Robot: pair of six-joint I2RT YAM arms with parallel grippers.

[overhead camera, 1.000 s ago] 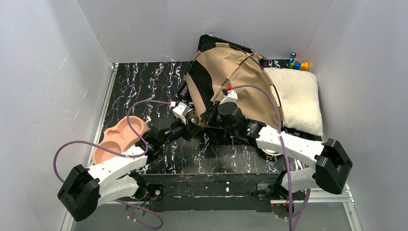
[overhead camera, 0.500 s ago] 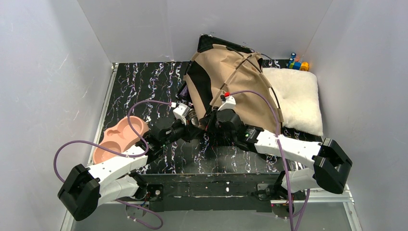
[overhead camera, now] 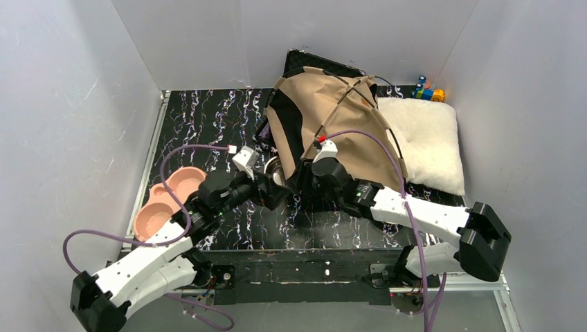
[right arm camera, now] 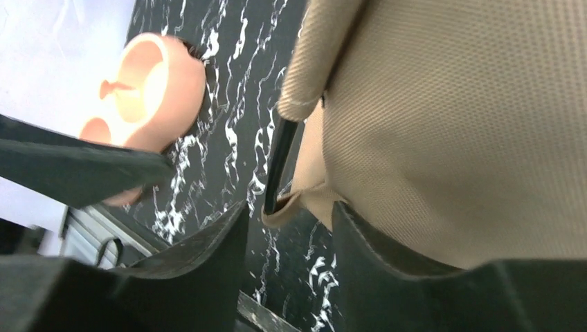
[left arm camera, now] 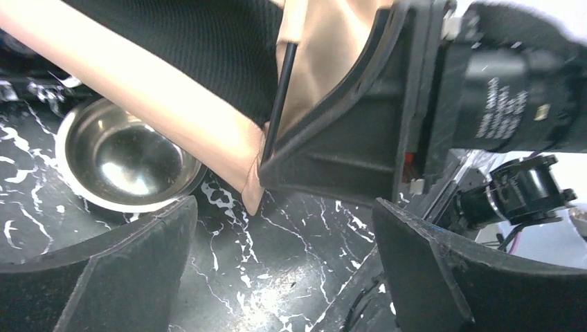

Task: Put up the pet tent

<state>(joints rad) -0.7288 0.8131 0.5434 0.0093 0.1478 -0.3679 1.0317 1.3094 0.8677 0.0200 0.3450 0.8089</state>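
- Left gripper (left arm camera: 282,207) is hanging with its fingers spread wide and nothing between them. The right gripper (right arm camera: 291,207) is showing a narrower gap, parted, and isn't clamping anything I can make out.
- Pet tent (overhead camera: 332,117) is sitting at the far centre-right of the table (overhead camera: 208,117). It's slumping rightward against the white cushion (overhead camera: 426,142), with the dark entrance facing left.
- Both arms are converging on the tent's near-left bottom edge. The right arm is nearer, while the left gripper is hovering just beside it on the left, facing the same spot.
- Black pole (right arm camera: 280,162) is rising steeply out of that edge, its long axis running up and away toward the tent's top (not lying flat on the table).
- Steel bowl (left arm camera: 121,155) is sitting just left of the pole's foot, partly under the tent's hem, so it's crowding the left gripper's lane.
- Tent corner (right arm camera: 297,200) is sitting right at the mouth of the right fingers with the pole end tucked into its fabric pocket. I can't tell whether it's touching the table.
- My read is that the next move is hinging on this corner lying dead ahead of the right gripper, with the pole axis pointing up and away from it.
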